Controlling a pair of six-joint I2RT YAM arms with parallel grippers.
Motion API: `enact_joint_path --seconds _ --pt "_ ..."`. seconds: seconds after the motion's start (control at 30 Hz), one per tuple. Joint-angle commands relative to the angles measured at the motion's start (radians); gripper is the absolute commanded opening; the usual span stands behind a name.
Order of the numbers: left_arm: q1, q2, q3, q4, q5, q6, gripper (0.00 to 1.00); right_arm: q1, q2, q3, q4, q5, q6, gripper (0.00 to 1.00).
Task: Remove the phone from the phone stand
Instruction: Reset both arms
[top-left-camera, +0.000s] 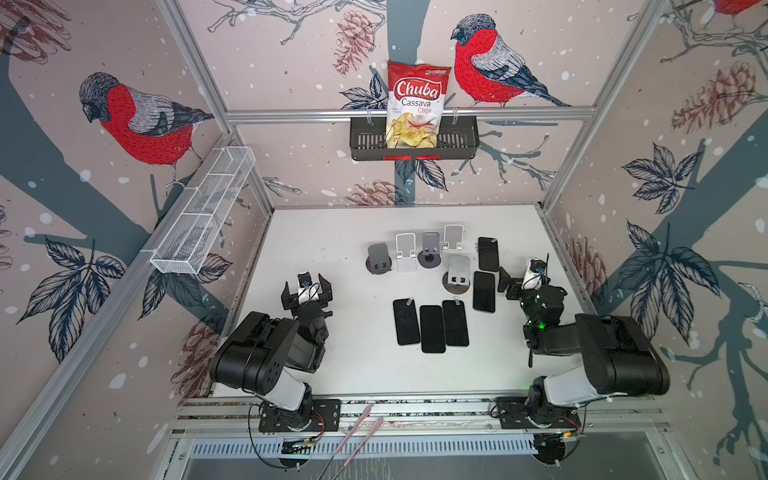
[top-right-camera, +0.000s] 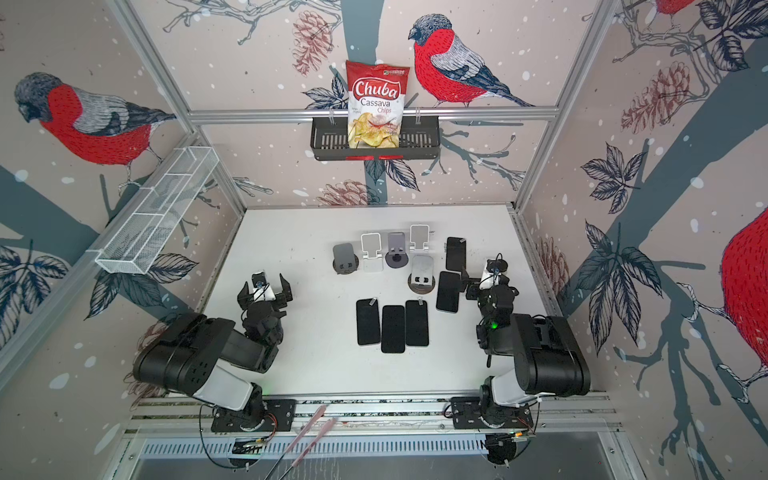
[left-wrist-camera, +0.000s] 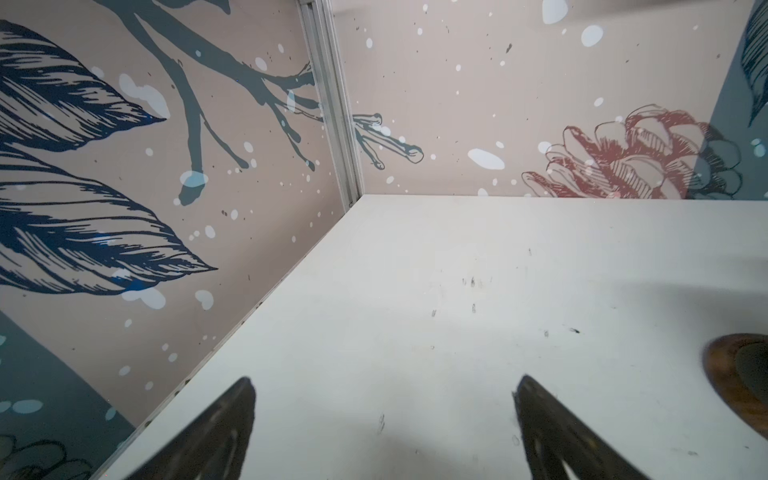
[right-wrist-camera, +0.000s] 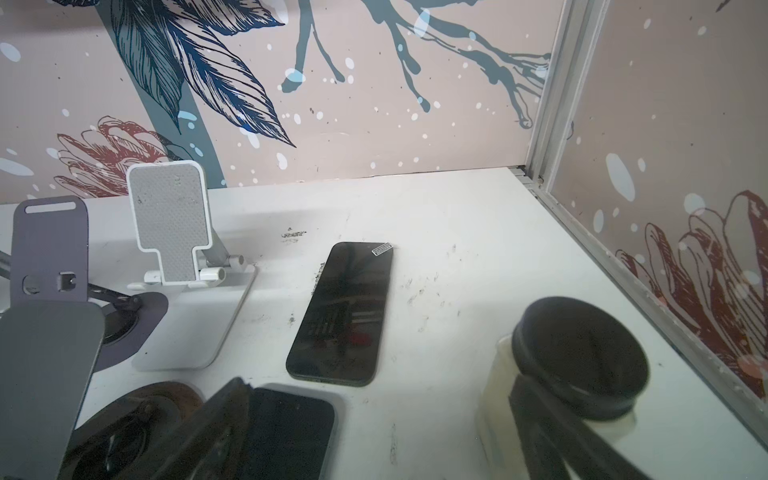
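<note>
Left arm (top-left-camera: 266, 353): folded low at the front left of the desk (top-left-camera: 332, 232), elbow nearest the lens.
Right arm (top-left-camera: 615, 353): folded the same way at the front right.
Left gripper (top-left-camera: 306, 282): spread wide and empty, over bare desk to the left of the stands; in the wrist view, left gripper (left-wrist-camera: 384, 380) again wide apart over the white surface.
Right gripper (top-left-camera: 521, 276): spread wide, pinching nothing, just beside the two phones on the right side of the desk.
Middle phones (top-left-camera: 432, 329): three side by side, flat on the desk, screens up, in both top views.
Near phone (top-left-camera: 484, 291): flat on the desk, just beside the silver stand (top-left-camera: 458, 274).
Far phone (right-wrist-camera: 345, 316): flat behind the near one, small sticker at its top edge.
Back row of stands: dark stand (top-left-camera: 379, 258), white stand (top-left-camera: 405, 251), purple stand (top-left-camera: 430, 249), second white stand (top-left-camera: 453, 237), all upright.
Silver stand: upright on a round brown foot, in front of that row.
Task state: all five phones lying on the desk, off the stands.
Chip bag (top-left-camera: 417, 104): upright in a black basket (top-left-camera: 365, 141) on the rear wall.
Wire basket (top-left-camera: 203, 216): white, fixed along the left wall.
</note>
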Motion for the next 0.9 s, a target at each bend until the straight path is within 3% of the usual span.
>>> enact_joint_path --seconds 0.0,0.07,0.27,0.8,0.87 --pt "0.043 0.023 -0.011 0.116 0.103 -0.049 0.96 -0.001 -0.004 0.004 0.037 -0.013 0.008 0.99" --pt "0.043 0.091 0.005 0.209 0.092 -0.017 0.96 0.000 -0.003 0.004 0.037 -0.014 0.009 0.99" --pt "0.078 0.036 0.125 -0.124 0.092 -0.092 0.97 0.000 -0.003 0.004 0.036 -0.014 0.009 0.99" --pt "0.090 0.039 0.112 -0.090 0.144 -0.078 0.97 -0.001 -0.003 0.004 0.036 -0.014 0.009 0.99" --pt "0.085 0.039 0.113 -0.091 0.099 -0.085 0.97 -0.001 -0.003 0.004 0.037 -0.013 0.009 0.99"
